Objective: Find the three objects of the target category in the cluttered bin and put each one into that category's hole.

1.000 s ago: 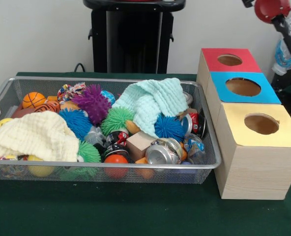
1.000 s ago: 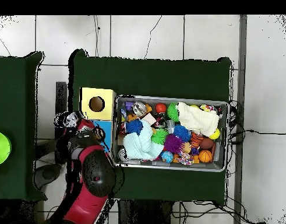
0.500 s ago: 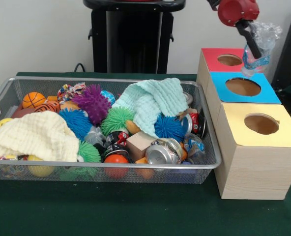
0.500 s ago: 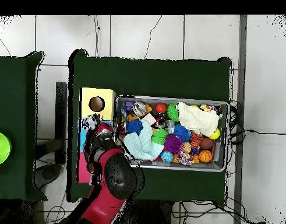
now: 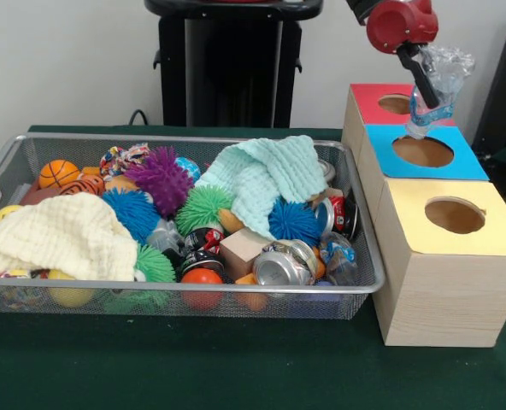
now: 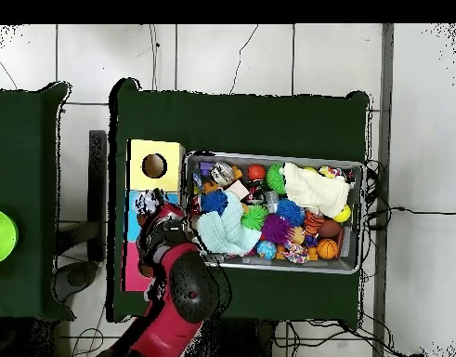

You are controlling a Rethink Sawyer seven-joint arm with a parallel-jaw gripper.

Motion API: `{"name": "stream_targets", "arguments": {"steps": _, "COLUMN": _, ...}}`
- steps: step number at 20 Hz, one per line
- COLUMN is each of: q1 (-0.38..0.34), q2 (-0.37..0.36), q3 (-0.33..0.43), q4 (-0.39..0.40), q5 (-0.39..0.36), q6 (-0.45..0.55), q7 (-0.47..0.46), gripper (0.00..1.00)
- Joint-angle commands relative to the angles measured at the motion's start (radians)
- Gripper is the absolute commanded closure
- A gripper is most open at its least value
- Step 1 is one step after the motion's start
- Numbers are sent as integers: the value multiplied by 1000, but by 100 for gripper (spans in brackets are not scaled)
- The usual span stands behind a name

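Holding a crumpled clear plastic bottle [image 5: 432, 85] tight between its closed fingers, the gripper [image 5: 424, 79] hangs above the boxes [image 5: 445, 256], over the blue box's hole [image 5: 422, 151] near the red one. Beside the boxes, the wire bin [image 5: 355, 286] is full of spiky balls, cloths and cans.

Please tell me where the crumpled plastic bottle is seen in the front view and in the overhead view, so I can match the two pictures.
Front view: the plastic bottle hangs in the hand at upper right, above the blue-topped box.
Overhead view: the bottle is a pale patch at centre left, over the blue box, below the yellow-topped box.
Shared landmark: the yellow-topped box beside the wire bin.
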Motion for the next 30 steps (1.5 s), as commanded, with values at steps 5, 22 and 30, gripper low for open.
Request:
{"name": "stream_targets", "arguments": {"steps": 5, "q1": 67, "q2": 134, "q3": 87, "q4": -79, "q5": 147, "q6": 7, "q7": -140, "gripper": 100}}
{"name": "stream_targets", "arguments": {"steps": 22, "q1": 85, "q2": 205, "q3": 68, "q4": -126, "q5": 194, "q6": 27, "q7": -131, "gripper": 100}}
{"name": "stream_targets", "arguments": {"steps": 30, "q1": 103, "q2": 223, "q3": 62, "q4": -166, "q5": 217, "q6": -2, "q7": -108, "gripper": 100}}
